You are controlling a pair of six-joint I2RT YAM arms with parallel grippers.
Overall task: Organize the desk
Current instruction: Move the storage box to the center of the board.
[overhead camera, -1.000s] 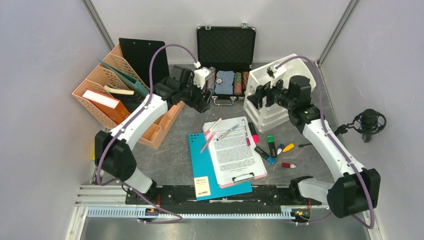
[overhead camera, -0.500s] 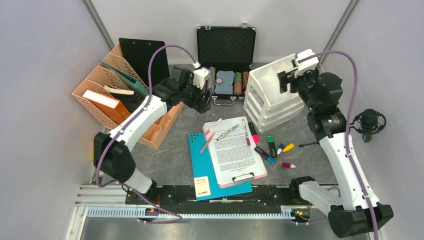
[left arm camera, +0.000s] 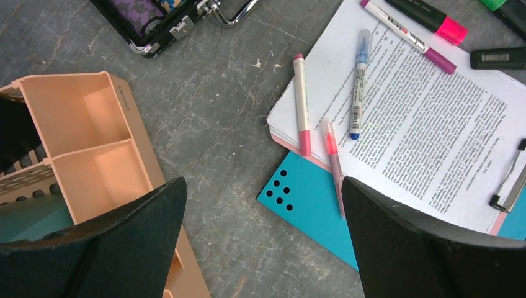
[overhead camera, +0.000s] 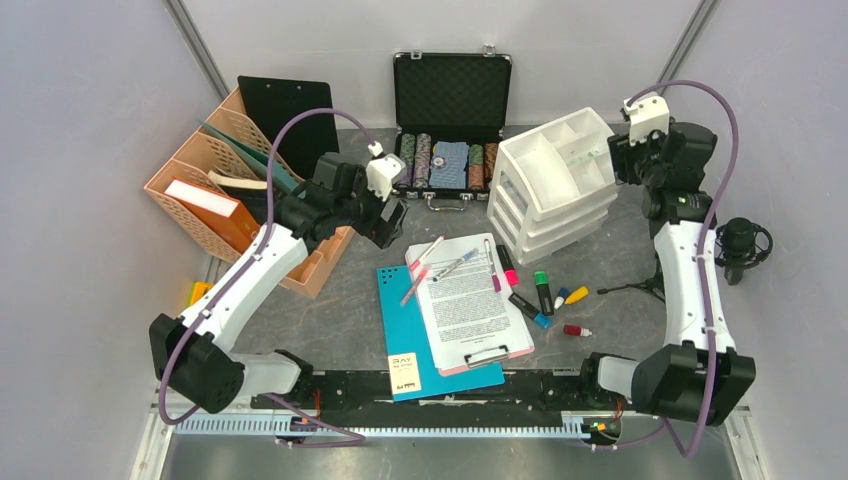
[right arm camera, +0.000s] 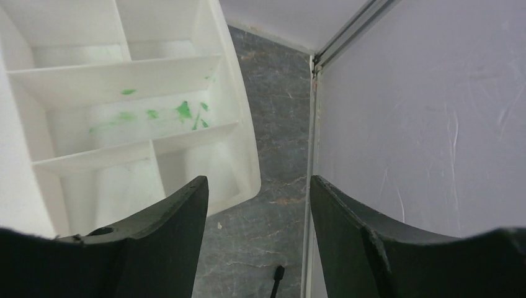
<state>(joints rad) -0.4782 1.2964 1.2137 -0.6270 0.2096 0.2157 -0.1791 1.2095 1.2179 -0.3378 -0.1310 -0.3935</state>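
The desk (overhead camera: 350, 300) is dark grey with a stone-like mottle. On it lie a clipboard with a printed sheet (overhead camera: 470, 300), a teal folder (overhead camera: 410, 345), pens on the sheet (left arm camera: 301, 105) and loose markers (overhead camera: 540, 290). My left gripper (overhead camera: 390, 225) hangs open above bare desk (left arm camera: 211, 112), between the orange organizer (left arm camera: 93, 143) and the folder's corner (left arm camera: 310, 205), holding nothing. My right gripper (overhead camera: 628, 160) is open and empty too. It is raised at the back right, beside the white drawer unit (right arm camera: 124, 99) and close to the wall (right arm camera: 422, 112).
An open black case of poker chips (overhead camera: 450, 120) stands at the back middle. The orange file organizer (overhead camera: 230, 190) holds books and a black clipboard at the left. A microphone on a small stand (overhead camera: 740, 245) sits by the right wall.
My right arm swung from the drawer unit's front-left to the back right corner, and its jaws narrowed a little. My left arm drew back toward the near left.
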